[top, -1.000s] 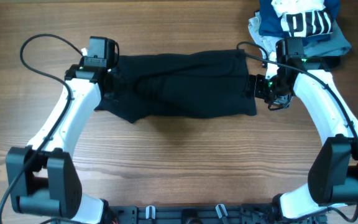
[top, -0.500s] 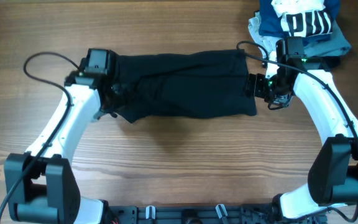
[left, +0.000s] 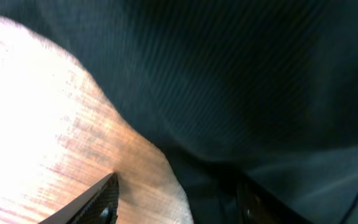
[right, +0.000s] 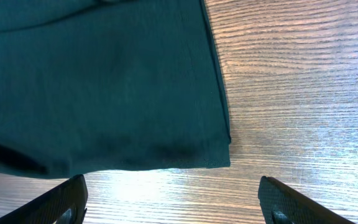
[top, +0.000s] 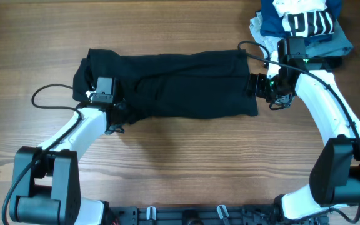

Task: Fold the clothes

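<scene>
On the counter (top: 180,162), the left arm's jaws stand spread at the near-left edge of the black polo shirt (top: 186,84), which lies as a long folded band across the middle. The right arm's jaws are spread wide at the shirt's right end. A navy garment (top: 274,25) lies at the far right.

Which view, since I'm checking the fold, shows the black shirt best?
Overhead: the whole black shirt shows, end to end. Left wrist shows only a close dark patch; right wrist only its edge and corner.
</scene>
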`<state>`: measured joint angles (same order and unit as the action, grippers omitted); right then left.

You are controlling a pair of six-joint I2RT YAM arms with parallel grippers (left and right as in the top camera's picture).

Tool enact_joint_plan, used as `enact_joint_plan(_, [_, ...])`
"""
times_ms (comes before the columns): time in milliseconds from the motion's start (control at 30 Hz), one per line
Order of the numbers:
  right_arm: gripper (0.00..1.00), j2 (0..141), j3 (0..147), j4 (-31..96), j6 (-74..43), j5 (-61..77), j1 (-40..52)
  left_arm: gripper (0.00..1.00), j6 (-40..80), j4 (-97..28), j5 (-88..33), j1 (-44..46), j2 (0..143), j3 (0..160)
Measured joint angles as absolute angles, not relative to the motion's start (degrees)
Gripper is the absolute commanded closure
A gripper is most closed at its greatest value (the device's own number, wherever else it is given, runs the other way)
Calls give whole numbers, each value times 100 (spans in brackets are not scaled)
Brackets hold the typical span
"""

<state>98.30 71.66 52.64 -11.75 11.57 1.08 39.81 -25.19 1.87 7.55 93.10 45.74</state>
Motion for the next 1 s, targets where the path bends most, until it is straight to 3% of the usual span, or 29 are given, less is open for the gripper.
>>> enact_joint_plan(367, [11,9830,7166,5216,-1175,1157,108,67,4058,-1883,471,755,9443,4547])
enact_joint_plan(467, [11,9830,7166,5216,-1175,1157,108,92,4106,-1824,513,757,9548,4560])
enact_joint_plan(500, [11,9830,7166,5218,-1175,1157,108,96,4093,-1813,530,757,9574,4571])
enact_joint_plan(700, [11,9830,7166,5247,-1177,1157,108,96,4064,-1999,506,766,9625,4676])
enact_joint_plan(1000, [9,9830,7166,5850,-1284,1160,108,96,4014,-4652,412,766,8337,5089])
